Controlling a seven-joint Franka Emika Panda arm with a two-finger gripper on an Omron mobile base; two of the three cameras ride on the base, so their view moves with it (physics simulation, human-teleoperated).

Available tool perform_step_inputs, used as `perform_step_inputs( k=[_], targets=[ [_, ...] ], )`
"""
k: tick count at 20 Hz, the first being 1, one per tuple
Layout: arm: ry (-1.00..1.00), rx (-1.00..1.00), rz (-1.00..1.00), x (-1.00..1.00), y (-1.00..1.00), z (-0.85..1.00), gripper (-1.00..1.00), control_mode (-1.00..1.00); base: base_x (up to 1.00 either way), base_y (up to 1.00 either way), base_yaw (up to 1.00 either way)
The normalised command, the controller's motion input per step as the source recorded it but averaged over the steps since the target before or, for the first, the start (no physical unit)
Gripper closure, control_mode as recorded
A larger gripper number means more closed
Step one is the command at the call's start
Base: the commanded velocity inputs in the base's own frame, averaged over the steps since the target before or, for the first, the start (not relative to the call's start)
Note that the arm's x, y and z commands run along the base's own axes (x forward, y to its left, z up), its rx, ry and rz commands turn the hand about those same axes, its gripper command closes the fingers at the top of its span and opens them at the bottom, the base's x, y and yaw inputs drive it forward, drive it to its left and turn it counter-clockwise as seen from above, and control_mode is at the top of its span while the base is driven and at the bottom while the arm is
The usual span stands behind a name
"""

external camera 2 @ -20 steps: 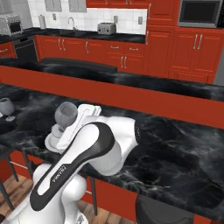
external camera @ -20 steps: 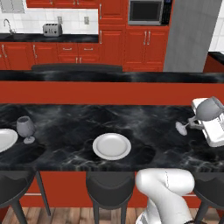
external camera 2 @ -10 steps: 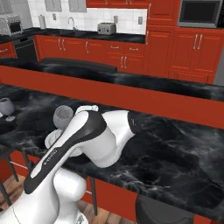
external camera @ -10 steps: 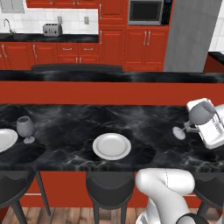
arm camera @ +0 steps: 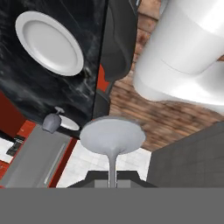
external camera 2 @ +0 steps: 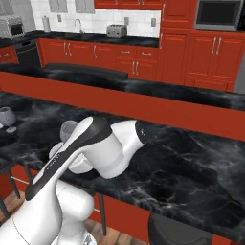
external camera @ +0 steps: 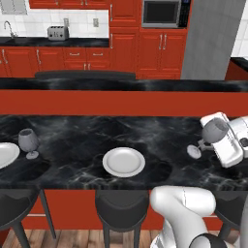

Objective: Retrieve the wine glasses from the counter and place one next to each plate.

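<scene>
Change since a second ago: the held wine glass and the arm's hand have drifted a little toward the bar's near edge, at the right of the left base view; the white forearm in the right base view has swung up and to the left.

Item 1, tool: closed tight on the stem of the held wine glass. In the hand view its tips are largely lost at the bottom edge; the stem rises between them to the round foot.

Item 2, held wine glass: tilted, bowl toward the hand, foot pointing left, carried over the black marbled bar, well right of the centre plate. In the right base view just part of the bowl peeks out beside the forearm.

Item 3, centre plate: white, flat on the bar near its front edge; no glass beside it.

Item 4, left plate: cut off by the frame's left edge.

Item 5, second wine glass: upright on the bar, just beside the left plate, on its right. Small and faint in the right base view.

Item 6, counter: far wall, over red cabinets, bearing a silver toaster; details too small to read.

Item 7, stools: dark seats below the bar, partly hidden by the robot's body.
</scene>
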Motion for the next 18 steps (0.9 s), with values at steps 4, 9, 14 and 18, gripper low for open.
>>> perform_step_inputs(
  k=[4, 9, 14, 18],
  targets=[
    [0.01, 0.00, 0.00, 0.25, 0.00, -0.27, 1.00, -1.00, 0.00, 0.00, 0.00],
    [0.01, 0.00, 0.00, 0.29, 0.00, -0.28, 1.00, -1.00, 0.00, 0.00, 0.00],
    [0.05, 0.00, 0.00, 0.29, 0.00, -0.32, 1.00, -1.00, 0.00, 0.00, 0.00],
    [0.08, -0.02, 0.00, 0.26, 0.00, -0.31, 1.00, -1.00, 0.00, 0.00, 0.00]
  ],
)
